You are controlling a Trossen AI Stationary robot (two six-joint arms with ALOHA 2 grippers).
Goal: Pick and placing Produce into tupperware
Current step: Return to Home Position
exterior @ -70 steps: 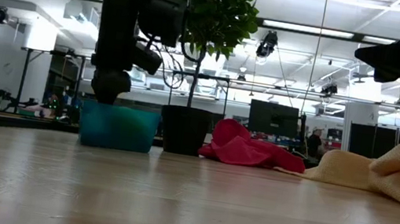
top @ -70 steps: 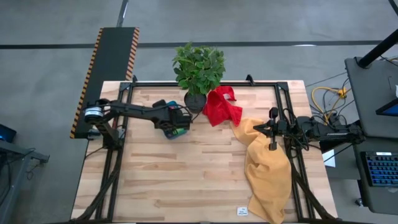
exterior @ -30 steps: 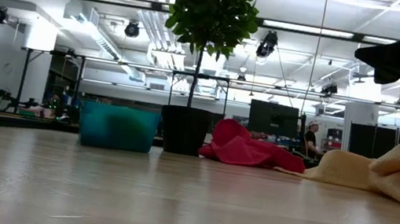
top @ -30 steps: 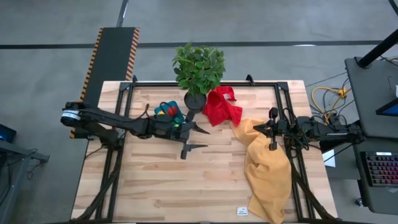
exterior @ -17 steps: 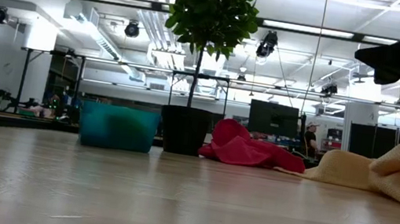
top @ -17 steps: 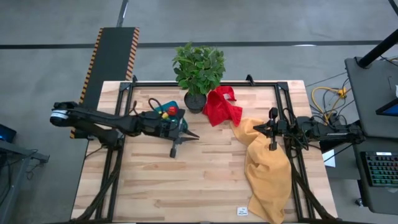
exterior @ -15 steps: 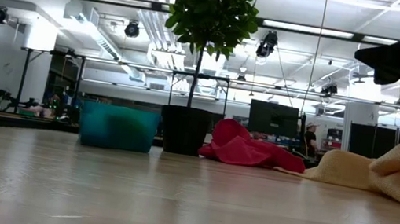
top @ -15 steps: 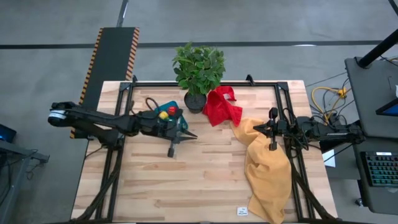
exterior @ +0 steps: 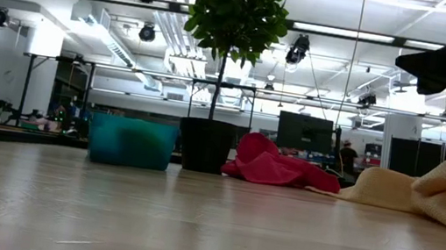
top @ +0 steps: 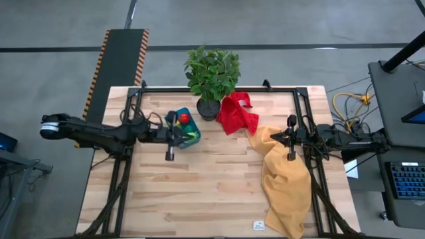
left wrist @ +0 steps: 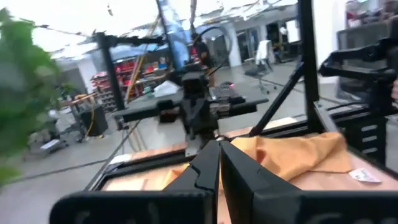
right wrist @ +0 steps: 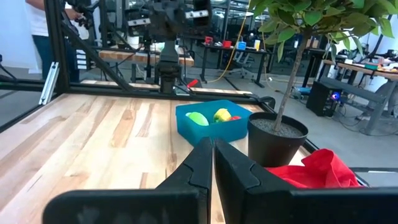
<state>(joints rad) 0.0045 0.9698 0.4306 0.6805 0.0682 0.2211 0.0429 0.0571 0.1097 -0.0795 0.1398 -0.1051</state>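
- The left gripper [left wrist: 219, 148] has its fingers [left wrist: 200, 175] pressed together, with nothing between them. In the high view it hangs at 8 o'clock of the tub [right wrist: 210, 132], well above the counter [top: 212, 192].
- The right gripper [right wrist: 212, 143] also has its fingers closed on nothing. It waits at the 3 o'clock side of the counter, above the yellow cloth [top: 287, 179].
- The blue tub stands upright at about 11 o'clock from the middle of the counter.
- The produce [right wrist: 214, 116] lies inside the tub: green, yellow and red pieces are visible.
- The black pot [right wrist: 277, 138] of the plant [top: 212, 72] stands just beside the tub, at its 1 o'clock.
- A red cloth [top: 237, 113] lies at 3 o'clock of the pot.
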